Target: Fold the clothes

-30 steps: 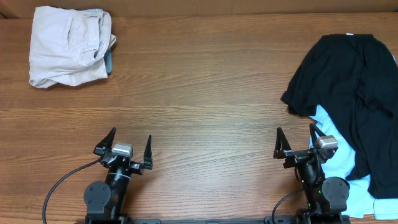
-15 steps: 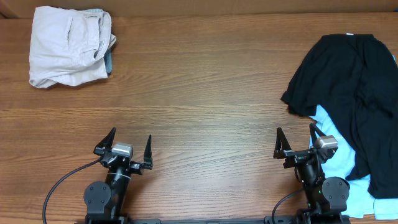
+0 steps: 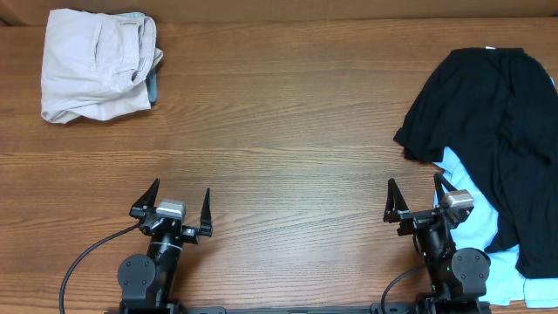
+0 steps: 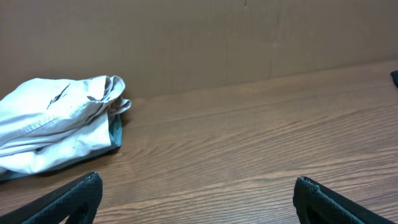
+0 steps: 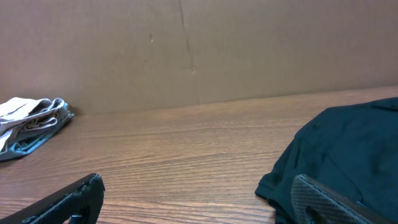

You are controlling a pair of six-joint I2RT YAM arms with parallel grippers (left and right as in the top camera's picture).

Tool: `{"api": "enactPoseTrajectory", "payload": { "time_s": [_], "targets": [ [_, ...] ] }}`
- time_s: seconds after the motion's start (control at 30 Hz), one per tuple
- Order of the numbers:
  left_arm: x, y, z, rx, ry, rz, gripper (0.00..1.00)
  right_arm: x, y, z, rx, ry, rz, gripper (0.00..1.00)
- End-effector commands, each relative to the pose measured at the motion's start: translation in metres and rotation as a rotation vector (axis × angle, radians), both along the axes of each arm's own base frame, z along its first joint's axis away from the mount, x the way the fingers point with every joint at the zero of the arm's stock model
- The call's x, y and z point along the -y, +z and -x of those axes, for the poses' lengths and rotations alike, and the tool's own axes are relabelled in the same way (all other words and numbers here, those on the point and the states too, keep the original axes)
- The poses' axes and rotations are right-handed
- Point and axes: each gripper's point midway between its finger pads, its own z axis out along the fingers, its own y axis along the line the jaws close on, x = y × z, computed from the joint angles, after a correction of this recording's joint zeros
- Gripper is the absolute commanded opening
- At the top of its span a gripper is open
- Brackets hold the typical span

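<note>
The left gripper [image 3: 182, 187] & right gripper [image 3: 413, 180] sit spread wide, empty, at the near edge, prob. a rest pose. The black shirt [image 3: 488, 131] lies heaped at right over a light-blue T-shirt [image 3: 475, 231], awaiting folding; beige trousers [image 3: 91, 65] sit bundled in the far-left corner.

Overhead straight down; low forward wrist views, beige trousers [image 4: 56, 124] in both.

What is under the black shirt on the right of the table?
A light-blue garment sticks out from under the black shirt, mainly at its edge nearest the robot. The rest is covered.
</note>
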Motion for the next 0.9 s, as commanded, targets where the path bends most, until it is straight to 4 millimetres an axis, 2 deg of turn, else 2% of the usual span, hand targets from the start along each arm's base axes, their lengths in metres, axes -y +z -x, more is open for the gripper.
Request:
{"api": "enactPoseTrajectory", "payload": {
  "time_s": [0.0, 0.17, 0.4, 0.6, 0.73, 0.87],
  "targets": [
    [-0.004, 0.001, 0.000, 0.011, 0.018, -0.020, 1.00, 0.000, -0.001, 0.000, 0.006, -0.004, -0.004, 1.00],
    [-0.003, 0.000, 0.000, 0.007, 0.013, -0.004, 1.00, 0.000, 0.000, 0.000, 0.009, -0.004, -0.004, 1.00],
    [-0.009, -0.001, -0.001, 0.004, 0.047, -0.011, 1.00, 0.000, 0.033, 0.002, 0.147, -0.004, -0.010, 1.00],
    [0.001, 0.001, 0.001, 0.001, -0.012, -0.006, 1.00, 0.000, 0.035, 0.002, 0.154, -0.004, -0.011, 1.00],
    [0.002, 0.007, 0.004, -0.004, -0.018, -0.006, 1.00, 0.000, 0.041, 0.003, 0.167, -0.004, -0.011, 1.00],
    [0.002, 0.023, 0.007, 0.015, -0.018, -0.006, 1.00, -0.001, 0.056, 0.007, 0.194, 0.006, -0.011, 1.00]
  ]
}}
